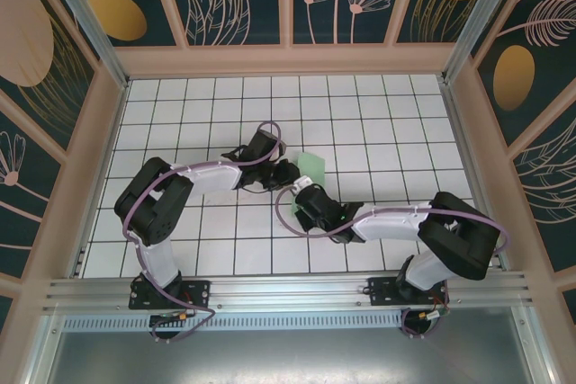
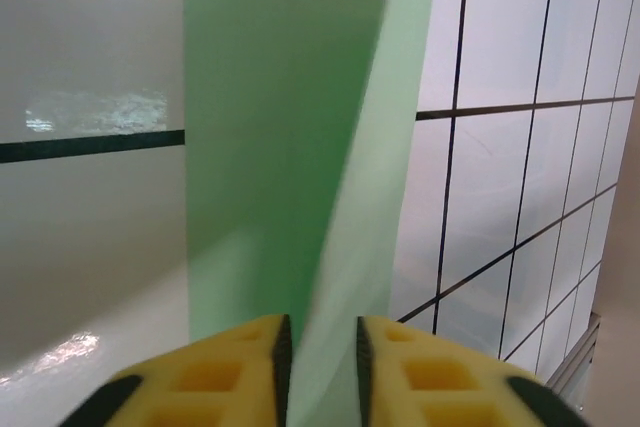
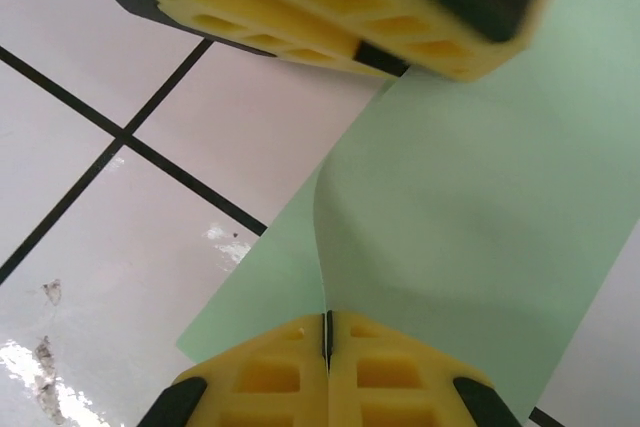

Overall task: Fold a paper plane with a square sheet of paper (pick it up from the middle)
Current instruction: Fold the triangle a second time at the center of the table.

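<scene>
The right jaws are shut tight, yellow pads [image 3: 270, 377] pressed together on a raised ridge of the square sheet of paper [image 3: 470, 217]. From that pinch the ridge runs straight ahead, curving a little to the right, to the left jaws, which meet the same sheet from the opposite side. Most of the paper spreads ahead and to the right of the right jaws, and a smaller strip lies flat on the counter [image 3: 110, 237] to their left.

The left jaws stand narrowly parted. An upright flap passes through the gap between their pads [image 2: 215, 377], but I cannot tell whether the pads touch it. One layer lies flat ahead and to the left of them, its long axis pointing straight away.

From above, the left arm [image 1: 207, 173] and right arm [image 1: 387, 218] converge on the sheet, both wrists right at it. The right jaws have the sure hold. The coming move probably turns on the ridge line between the two sets of jaws, since that line sets the crease.
</scene>
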### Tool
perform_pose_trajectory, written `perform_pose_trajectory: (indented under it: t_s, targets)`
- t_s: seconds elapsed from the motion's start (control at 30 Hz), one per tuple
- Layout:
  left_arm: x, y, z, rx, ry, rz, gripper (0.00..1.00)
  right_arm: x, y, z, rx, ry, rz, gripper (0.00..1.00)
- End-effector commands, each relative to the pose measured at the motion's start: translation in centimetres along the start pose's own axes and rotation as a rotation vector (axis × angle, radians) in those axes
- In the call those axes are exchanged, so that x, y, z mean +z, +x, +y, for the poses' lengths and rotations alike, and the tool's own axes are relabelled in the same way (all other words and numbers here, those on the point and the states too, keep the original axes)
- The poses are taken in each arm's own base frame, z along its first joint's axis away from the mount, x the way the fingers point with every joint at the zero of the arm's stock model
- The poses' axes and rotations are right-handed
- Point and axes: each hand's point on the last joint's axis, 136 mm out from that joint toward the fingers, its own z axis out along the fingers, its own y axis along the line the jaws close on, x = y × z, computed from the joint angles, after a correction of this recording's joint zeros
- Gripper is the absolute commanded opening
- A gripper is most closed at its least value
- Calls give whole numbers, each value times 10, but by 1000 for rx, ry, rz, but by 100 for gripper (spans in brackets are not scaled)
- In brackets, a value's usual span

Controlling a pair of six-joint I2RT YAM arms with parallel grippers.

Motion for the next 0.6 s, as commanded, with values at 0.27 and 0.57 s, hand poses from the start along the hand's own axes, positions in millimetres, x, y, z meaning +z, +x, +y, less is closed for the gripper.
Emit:
perform_pose_trajectory:
  t_s: [0.27, 0.57]
  targets:
    - [-64, -44, -2, 26, -82, -287, 61, -19, -43, 22, 378, -410, -61, 1]
    - [-61, -23, -9, 84, 49, -231, 48, -8, -35, 7, 667, -629, -1, 3]
